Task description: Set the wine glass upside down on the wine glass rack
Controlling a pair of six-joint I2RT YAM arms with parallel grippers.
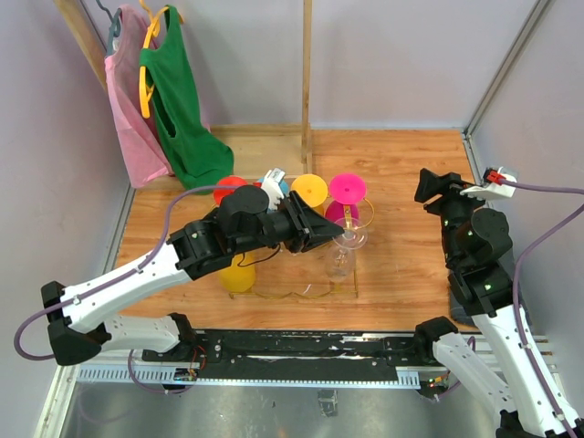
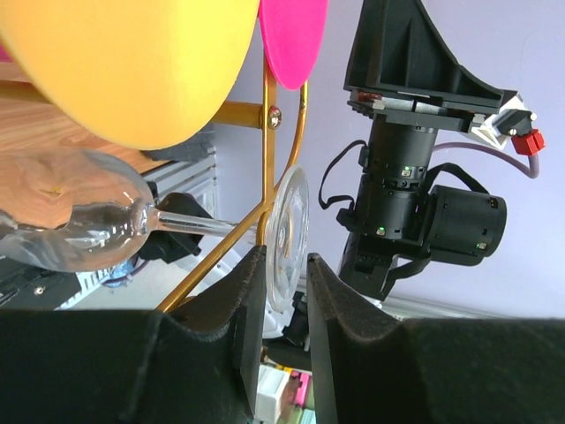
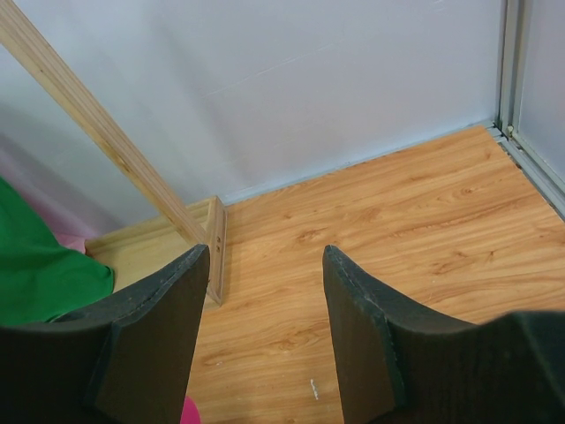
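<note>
Left wrist view first: the left tool [image 2: 284,265] has its two dark fingers [image 2: 250,305] drawn close together, with only a narrow gap between them. The clear round foot of the wine glass [image 2: 88,221] sits edge-on in that gap. The fingers are opening, with the foot loose between them. The glass stem runs from the foot across a thin gold wire of the rack [image 2: 265,132] to the clear bowl on the far side of that wire. A yellow glass [image 2: 132,62] and a pink glass [image 2: 291,35] fill the upper part of this view, touching the same gold frame.

From the top external camera, the left tool [image 1: 339,233] reaches over the right end of the rack [image 1: 306,294], which stands on the wooden worktop [image 1: 401,164]. The wine glass [image 1: 340,260] hangs there foot up and bowl down, just beside the pink one.

On the right wrist camera, the right tool [image 3: 265,256] has its fingers spread wide with nothing between them. Bare wooden boards and a slanting wooden post [image 3: 106,141] show beyond. In the overhead view the right tool [image 1: 429,187] is held well apart from the rack, near the right wall.
</note>
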